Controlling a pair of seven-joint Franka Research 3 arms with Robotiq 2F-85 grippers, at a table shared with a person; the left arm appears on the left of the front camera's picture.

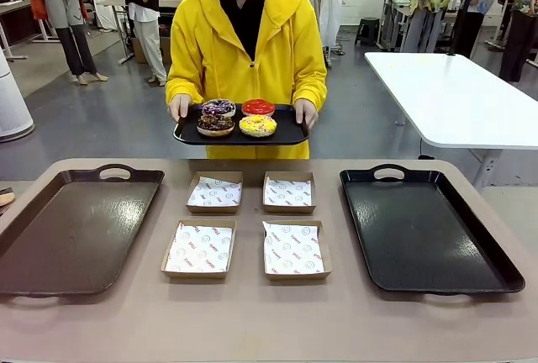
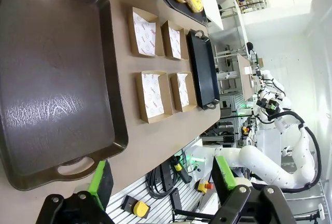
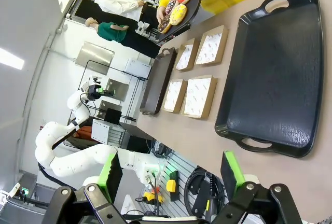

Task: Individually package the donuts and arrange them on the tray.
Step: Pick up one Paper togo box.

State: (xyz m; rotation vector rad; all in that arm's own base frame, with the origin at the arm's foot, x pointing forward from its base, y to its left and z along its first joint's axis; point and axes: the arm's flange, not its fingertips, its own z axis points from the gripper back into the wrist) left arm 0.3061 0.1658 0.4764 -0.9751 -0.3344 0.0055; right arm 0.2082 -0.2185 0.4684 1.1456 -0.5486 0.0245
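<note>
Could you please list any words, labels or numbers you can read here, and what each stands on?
No text can be read.
The white paper liners in the four brown cardboard boxes: small red print and round marks, too small and blurred to read.

I see brown table (image 1: 252,329) in front. Behind it, on right, white table (image 1: 454,94) on grey floor (image 1: 109,128). Past brown table's near edge I note yellow button box (image 2: 140,209), red stop button (image 2: 204,186), black cables (image 2: 158,180).
</note>
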